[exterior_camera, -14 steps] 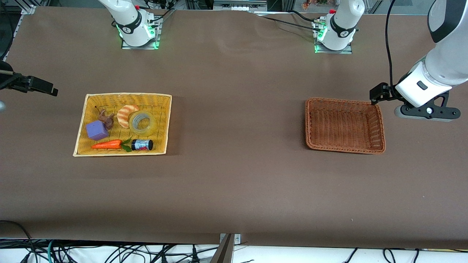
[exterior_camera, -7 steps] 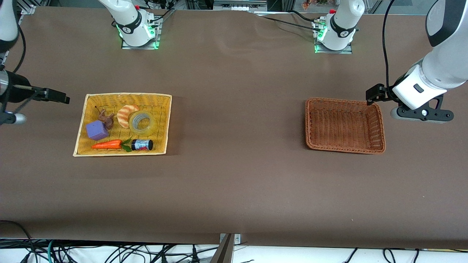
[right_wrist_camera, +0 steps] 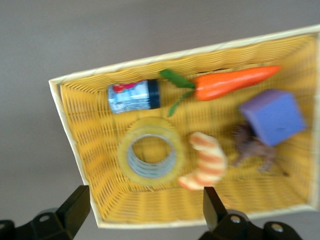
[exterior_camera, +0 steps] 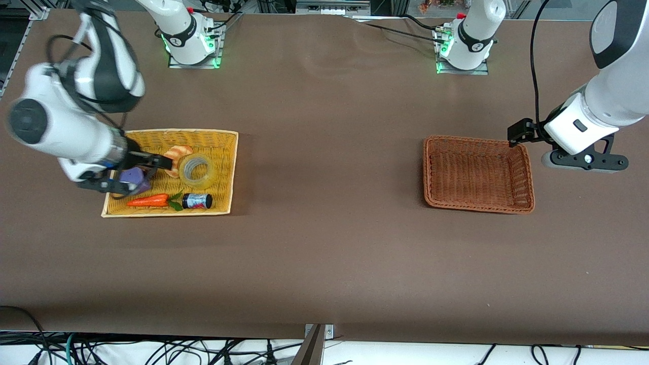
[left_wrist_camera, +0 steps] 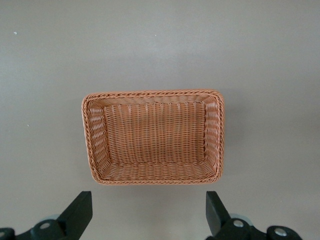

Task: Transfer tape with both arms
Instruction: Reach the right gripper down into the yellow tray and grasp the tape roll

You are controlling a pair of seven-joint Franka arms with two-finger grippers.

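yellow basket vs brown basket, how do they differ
The yellow basket holds the tape, a carrot and other items; the brown basket holds nothing. The yellow basket sits toward the right arm's end, the brown basket toward the left arm's. Both are rectangular and woven.

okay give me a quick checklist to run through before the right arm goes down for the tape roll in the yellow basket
1. Right end effector open: ok, its fingers stand wide apart in the right wrist view.
2. Right end effector over the yellow basket: ok, though it sits over the croissant side, not yet centred on the tape.
3. Tape free to grasp: ok, it lies flat with nothing on top; the croissant lies right beside it.
4. Brown basket ready for the tape: ok, nothing in it.
5. Left end effector open: ok; it hangs at the brown basket's edge toward the left arm's end.
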